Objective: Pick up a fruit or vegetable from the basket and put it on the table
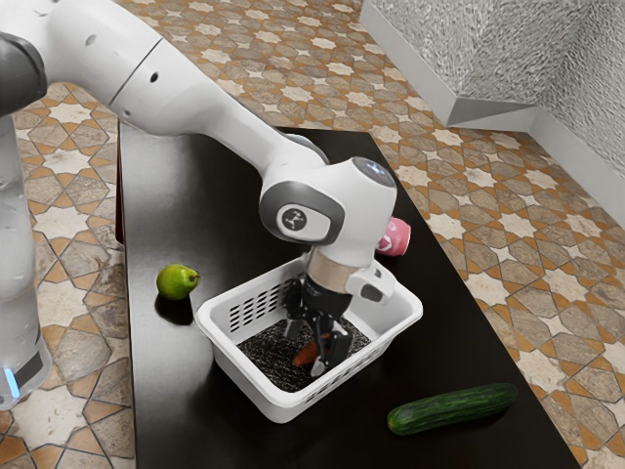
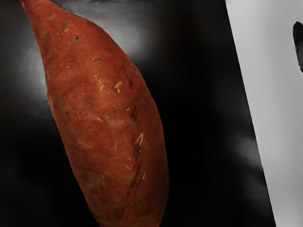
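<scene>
In the exterior view my gripper (image 1: 305, 350) points down inside the white basket (image 1: 278, 399), its fingers spread wide. An orange-red sweet potato (image 1: 304, 356) lies low in the basket between the open fingers, partly covered by the nearer one. From the wrist view, the sweet potato (image 2: 109, 118) is large and close under my hand, its narrow end tapering off to one side. Whether either finger touches it cannot be made out.
A green pear (image 1: 177, 282) rests on the black table (image 1: 186, 391), beside the basket toward the arm's base. A cucumber (image 1: 452, 408) lies on the basket's other side. Behind the hand is a pink can-like object (image 1: 395, 237). The basket's walls (image 2: 258, 94) rise around the fingers.
</scene>
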Robot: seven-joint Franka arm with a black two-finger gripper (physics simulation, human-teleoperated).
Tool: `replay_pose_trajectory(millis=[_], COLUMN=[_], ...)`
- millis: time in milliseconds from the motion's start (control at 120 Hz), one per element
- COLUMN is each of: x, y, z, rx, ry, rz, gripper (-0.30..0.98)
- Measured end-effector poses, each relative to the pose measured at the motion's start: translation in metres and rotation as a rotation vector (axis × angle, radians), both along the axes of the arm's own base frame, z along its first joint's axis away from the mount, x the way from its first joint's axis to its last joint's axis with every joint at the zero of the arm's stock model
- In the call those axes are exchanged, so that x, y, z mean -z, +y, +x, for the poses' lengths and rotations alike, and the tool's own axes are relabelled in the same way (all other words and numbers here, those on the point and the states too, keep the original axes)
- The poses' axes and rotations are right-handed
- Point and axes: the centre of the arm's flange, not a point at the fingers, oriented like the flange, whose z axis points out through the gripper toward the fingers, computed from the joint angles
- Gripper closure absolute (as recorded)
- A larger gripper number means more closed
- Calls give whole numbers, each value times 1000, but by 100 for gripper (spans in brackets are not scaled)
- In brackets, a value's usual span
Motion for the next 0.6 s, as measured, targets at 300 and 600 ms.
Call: replay_pose_trajectory(millis=[300, 600], x=[-2, 9], y=[4, 11], z=[6, 14], rx=[3, -5], ry=[-34, -45], rz=[-4, 4], gripper=[4, 8])
